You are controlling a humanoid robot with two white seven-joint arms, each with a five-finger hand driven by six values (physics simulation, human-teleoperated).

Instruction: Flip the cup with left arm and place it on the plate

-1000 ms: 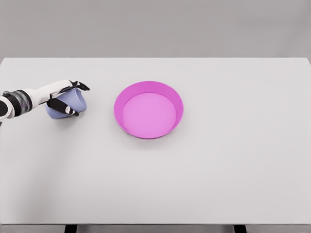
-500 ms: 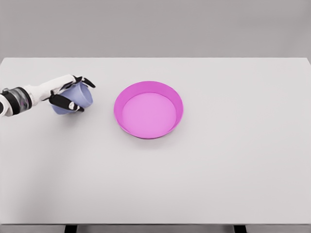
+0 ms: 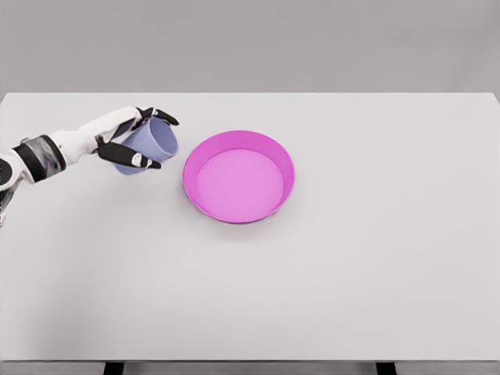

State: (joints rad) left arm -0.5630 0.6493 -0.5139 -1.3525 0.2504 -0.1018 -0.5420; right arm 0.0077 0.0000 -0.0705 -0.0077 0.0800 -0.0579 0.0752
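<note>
Left hand [image 3: 129, 144] clamped round lilac cup [image 3: 150, 144], held tilted above worktop [image 3: 351, 273]. Pink plate [image 3: 238, 176] sits just right of hand. Risk: cup slips w/ more tilt, or clips plate's near rim.

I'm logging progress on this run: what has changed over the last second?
The left robot hand, gripping the cup throughout, carried it right toward the plate and tipped it so its mouth faces the plate. It is still short of the rim. The plate and table stayed as they were.
</note>
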